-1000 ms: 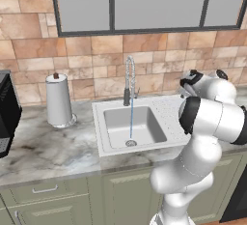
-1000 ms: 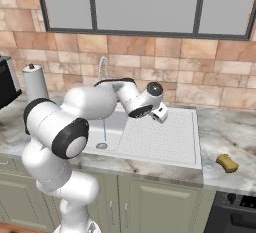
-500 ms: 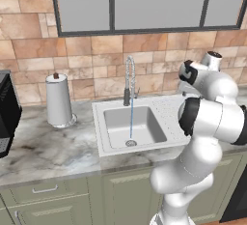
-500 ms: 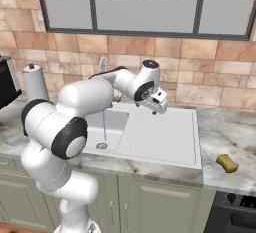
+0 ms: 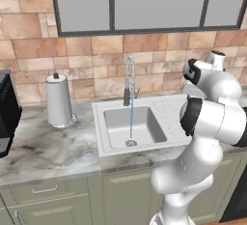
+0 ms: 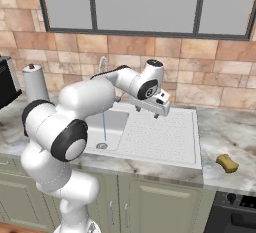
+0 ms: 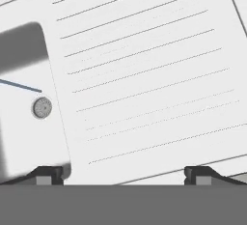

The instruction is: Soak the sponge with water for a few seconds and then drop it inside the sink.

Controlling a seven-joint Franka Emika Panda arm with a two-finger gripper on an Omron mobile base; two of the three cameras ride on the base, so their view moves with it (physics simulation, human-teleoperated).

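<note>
Over by the back wall in the left base view, water (image 5: 131, 118) runs from the faucet (image 5: 128, 80) straight down to the drain of the sink (image 5: 108, 143), so the tap's already on and just waiting for something to soak. Paper towel roll (image 5: 59, 99) sits near the left end of the counter (image 5: 43, 151).

Right base view: the gripper (image 6: 148, 111) hangs above the ribbed drainboard, jaws spread wide and holding nothing, probably because it's heading off for a pickup. The sponge (image 6: 227, 163) lies on the counter near its right front edge, well apart from the sink. Compared with a second ago the hand has lifted and swung a bit toward that side.

Hand view: fingertips (image 7: 48, 175) far apart over the drainboard, drain off to the left.
</note>
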